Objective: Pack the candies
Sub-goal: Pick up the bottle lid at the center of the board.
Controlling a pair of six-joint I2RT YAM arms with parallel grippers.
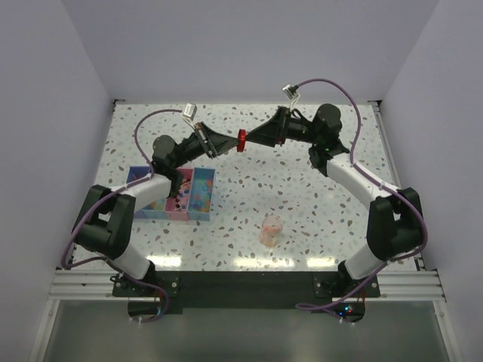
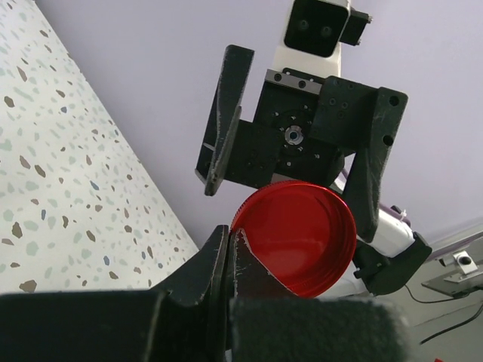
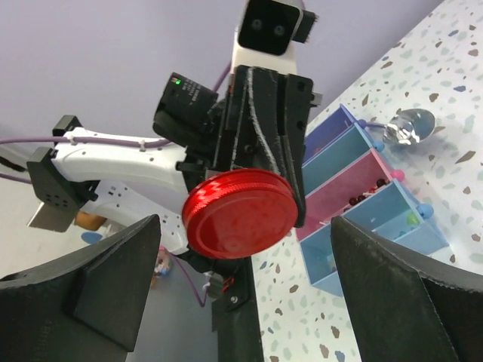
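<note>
Red and round, a shallow screw-on lid [image 2: 298,237] hangs in the air above the far half of the white speckled terrazzo-patterned table [image 1: 317,196], between the tips of the two arms. The left gripper [image 2: 229,243] has its black fingers pinched together on the lid's rim, so the lid stands on edge with its hollow inside facing the left wrist camera. Facing it from the other side, the right gripper [image 1: 252,139] has its fingers spread wide, one on either side of the lid and not touching it; nothing is in its grasp. The candies [image 1: 198,194], tiny beads of many colours, lie in the compartments of a blue and pink rectangular divided tray [image 1: 189,215] on the left part of the table, under the left arm; the pink compartment holds darker beads. A small clear jar [image 1: 269,230] with pinkish-orange contents stands upright and lidless on the near half of the table, well apart from the tray and both grippers.
</note>
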